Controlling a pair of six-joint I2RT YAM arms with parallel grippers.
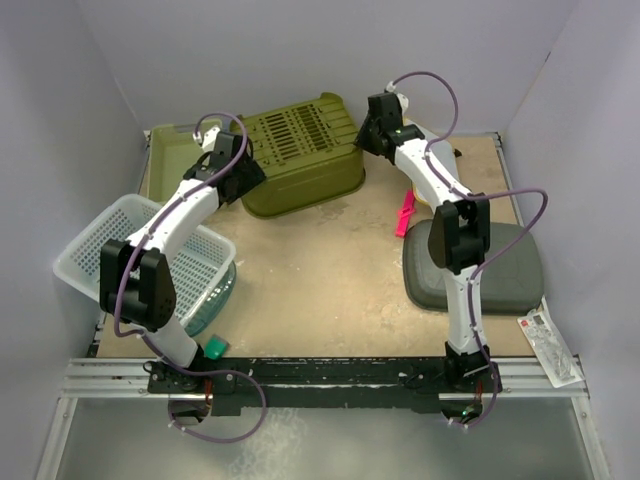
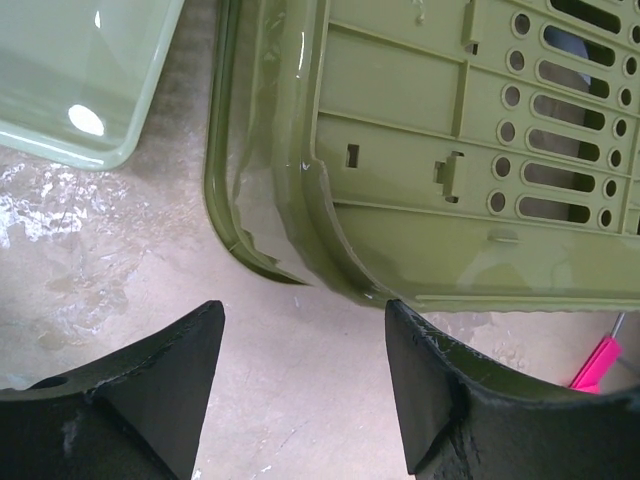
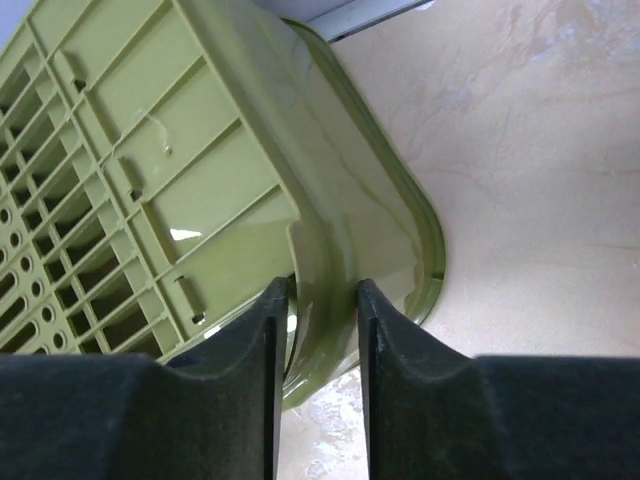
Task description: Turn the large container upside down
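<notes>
We judge the large container [image 1: 300,155] light, stiff, glossy-slick; our right gripper [image 3: 322,300] is closing on its corner wall, the best hold; left gripper [image 2: 305,318] gapes wide, empty.

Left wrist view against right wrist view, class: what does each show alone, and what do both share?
Left wrist only: a pale green tray, a pink object, and the left jaws open, at the wall of the olive slotted container. Right wrist only: the right jaws closing on that container's corner wall. Both: the container's ribbed, slotted base and the tan table.
</notes>
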